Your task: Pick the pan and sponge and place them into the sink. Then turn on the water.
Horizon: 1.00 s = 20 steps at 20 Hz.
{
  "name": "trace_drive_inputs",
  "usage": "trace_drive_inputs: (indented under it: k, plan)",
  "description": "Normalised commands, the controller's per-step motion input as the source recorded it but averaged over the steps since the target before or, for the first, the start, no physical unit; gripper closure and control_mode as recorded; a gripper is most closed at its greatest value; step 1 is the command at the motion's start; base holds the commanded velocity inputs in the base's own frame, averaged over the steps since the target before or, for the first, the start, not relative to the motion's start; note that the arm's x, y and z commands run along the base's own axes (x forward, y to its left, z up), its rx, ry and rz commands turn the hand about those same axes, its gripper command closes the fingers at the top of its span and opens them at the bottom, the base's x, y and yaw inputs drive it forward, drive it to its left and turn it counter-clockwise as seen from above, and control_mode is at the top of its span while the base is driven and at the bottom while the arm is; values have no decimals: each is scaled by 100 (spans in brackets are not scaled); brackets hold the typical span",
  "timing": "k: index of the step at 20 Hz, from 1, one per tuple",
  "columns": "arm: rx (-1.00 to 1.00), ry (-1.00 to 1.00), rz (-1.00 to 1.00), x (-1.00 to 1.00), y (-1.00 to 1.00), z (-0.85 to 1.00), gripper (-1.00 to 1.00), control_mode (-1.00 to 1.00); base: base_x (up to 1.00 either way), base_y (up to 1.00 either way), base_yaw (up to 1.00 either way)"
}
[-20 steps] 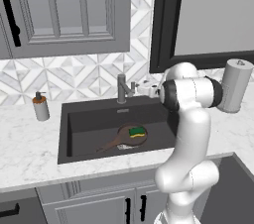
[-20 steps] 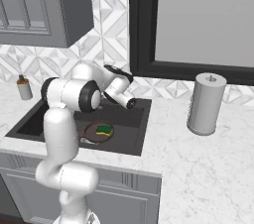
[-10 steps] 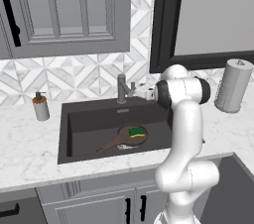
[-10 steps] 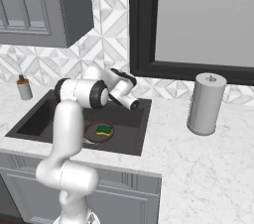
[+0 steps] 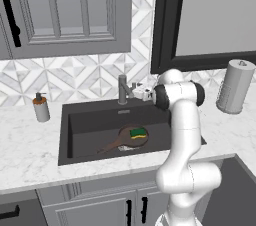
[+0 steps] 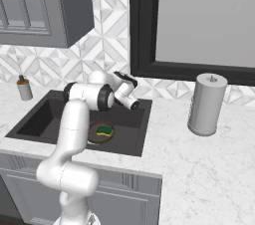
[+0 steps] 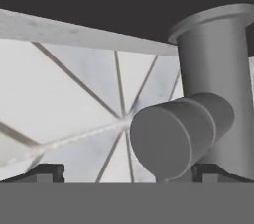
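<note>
Jaws: wide open, nothing held; gripper [image 5: 136, 90] sits level w/ faucet [image 5: 122, 89], just to its right, behind sink [image 5: 90, 115]. Hand view: fingertips [image 7: 47, 172] spread at frame bottom; faucet's side lever [image 7: 173, 136] pokes end-on toward camera, between the tips but nearer the right one.

Item 1, pan [image 5: 125, 139]: flat on basin floor, right of centre, handle trailing toward front-left. Placed.

Item 2, sponge [image 5: 138, 132]: green side up, lying in pan. Placed. Right base view agrees: sponge [image 6: 104, 130] on pan [image 6: 99, 133] inside sink [image 6: 30, 119].

Item 3, water: none seen running; judged not yet on.

Step in hand (judged): operate lever. Approx. two thirds of task done.

Handling notes: no grip needed; a push w/ one finger should do. Line up contact on lever barrel, not on faucet column. Push slow, along lever's swing, so finger doesn't slip off rounded end. Keep wrist clear of backsplash [image 5: 95, 77] close behind.

Also present: soap dispenser [image 5: 41, 108] on left counter, paper towel roll [image 5: 235, 86] on right; both well apart from work.
</note>
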Motion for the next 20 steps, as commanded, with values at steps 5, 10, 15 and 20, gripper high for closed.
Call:
trace_drive_inputs:
  k: [5, 10, 15, 20]
  plan:
    - [0, -8, 0, 40, 0, 0, -100, -100, 0, 0, 0]
    - [0, -7, 0, 33, 0, 0, -100, -100, 0, 0, 0]
    - [0, -4, -1, 22, 0, 0, 100, -100, 0, 0, 0]
    - [1, 0, -15, 19, -14, 0, 100, -100, 0, 0, 0]
